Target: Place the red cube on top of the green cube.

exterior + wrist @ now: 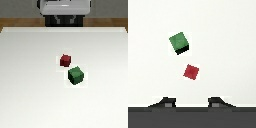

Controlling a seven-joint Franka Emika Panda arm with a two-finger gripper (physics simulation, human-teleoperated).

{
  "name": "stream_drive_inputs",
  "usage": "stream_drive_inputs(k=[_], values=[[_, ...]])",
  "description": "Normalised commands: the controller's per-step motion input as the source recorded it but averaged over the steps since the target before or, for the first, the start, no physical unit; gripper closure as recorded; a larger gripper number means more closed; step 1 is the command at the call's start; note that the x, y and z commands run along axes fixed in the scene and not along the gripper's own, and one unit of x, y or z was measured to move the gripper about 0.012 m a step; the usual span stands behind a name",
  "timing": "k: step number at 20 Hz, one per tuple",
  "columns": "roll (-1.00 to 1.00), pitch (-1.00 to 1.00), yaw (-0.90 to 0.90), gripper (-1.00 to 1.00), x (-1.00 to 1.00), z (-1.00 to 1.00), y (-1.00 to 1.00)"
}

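1. Red cube (64, 60) sits on the white bench (30, 90) near frame centre in the exterior view, just up-left of the green cube (76, 75); close together, prob. not touching.
2. My claw (191, 103): fingers spread wide, nothing held, both tips at the wrist view's lower edge, red cube (191, 71) ahead of them, green cube (178, 42) further on.
3. Risks:
   - Cubes are near, so a finger could clip green on descent & shove it.
   - Red sits rotated vs my fingers; a corner grip may twist or slip.
   - Off-centre release could tip red off.
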Motion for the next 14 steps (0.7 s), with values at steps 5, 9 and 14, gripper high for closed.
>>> stream_drive_inputs(k=[5,9,14], values=[[0.00,0.00,0.00,-1.00,0.20,0.00,0.00],[0.00,0.00,0.00,-1.00,0.75,0.00,0.00],[0.00,0.00,0.00,-1.00,0.00,-0.60,0.00]])
